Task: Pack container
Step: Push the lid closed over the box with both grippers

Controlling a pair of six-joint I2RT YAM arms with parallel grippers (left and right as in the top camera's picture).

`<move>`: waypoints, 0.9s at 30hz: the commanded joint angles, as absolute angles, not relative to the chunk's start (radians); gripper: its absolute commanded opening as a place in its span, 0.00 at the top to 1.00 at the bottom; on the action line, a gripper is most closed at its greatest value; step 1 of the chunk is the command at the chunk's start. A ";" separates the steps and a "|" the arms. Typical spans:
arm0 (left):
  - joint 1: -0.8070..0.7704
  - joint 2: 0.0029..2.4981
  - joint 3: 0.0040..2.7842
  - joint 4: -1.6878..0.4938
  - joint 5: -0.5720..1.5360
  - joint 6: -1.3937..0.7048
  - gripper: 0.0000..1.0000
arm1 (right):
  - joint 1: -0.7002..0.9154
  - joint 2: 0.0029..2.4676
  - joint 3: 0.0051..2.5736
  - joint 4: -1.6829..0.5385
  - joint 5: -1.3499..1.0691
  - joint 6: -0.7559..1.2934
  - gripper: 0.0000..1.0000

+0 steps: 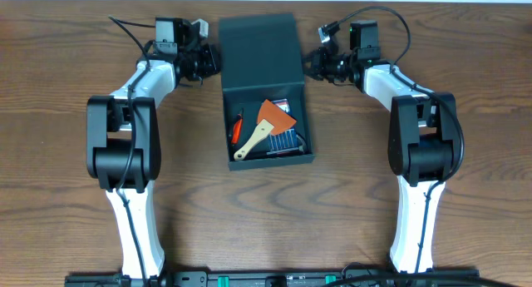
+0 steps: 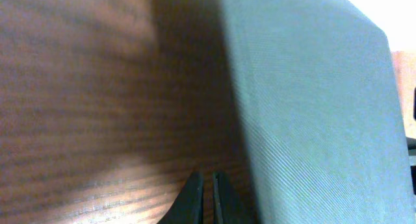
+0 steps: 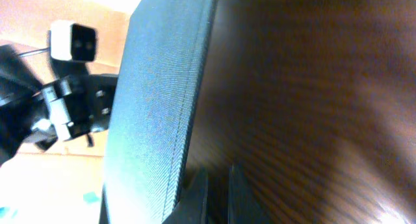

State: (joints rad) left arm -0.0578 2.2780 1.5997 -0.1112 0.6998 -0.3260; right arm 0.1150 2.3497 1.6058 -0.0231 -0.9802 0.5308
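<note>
While low beside the container (image 1: 260, 46), both arms (image 1: 154, 75) (image 1: 386, 79); jaws closed.

The container (image 1: 259, 46) looked like matt cardboard in dark teal, and close up its lid showed a fine, ribbed, cloth-like weave. The tabletop (image 1: 66, 195) was brown wood grain with a soft sheen. A scraper (image 1: 262, 131) had a pale bare-wood handle and a smooth orange blade. The left arm (image 1: 137, 229) wore smooth white plastic shells. The left pincer (image 2: 208, 180) was matt black.
</note>
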 commanded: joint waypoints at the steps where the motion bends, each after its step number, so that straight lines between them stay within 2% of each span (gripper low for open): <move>1: -0.049 2.192 1.617 -0.087 0.715 -0.283 0.94 | 0.115 2.353 1.607 0.033 -1.108 0.530 0.99; 13: -0.049 2.069 1.617 -0.066 0.719 -0.210 0.94 | 0.112 2.350 1.608 0.353 -1.248 0.654 0.98; 18: -0.049 2.006 1.617 -0.107 0.727 -0.148 0.94 | 0.099 2.323 1.608 0.370 -1.291 0.674 0.99; 27: -0.049 1.892 1.617 -0.347 0.726 0.044 0.94 | 0.098 2.297 1.608 0.321 -1.324 0.660 0.98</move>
State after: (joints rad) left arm -0.0467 1.9297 1.6005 -0.3145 0.7082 -0.0551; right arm 0.0998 2.3417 1.6032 0.3382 -1.2774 0.6621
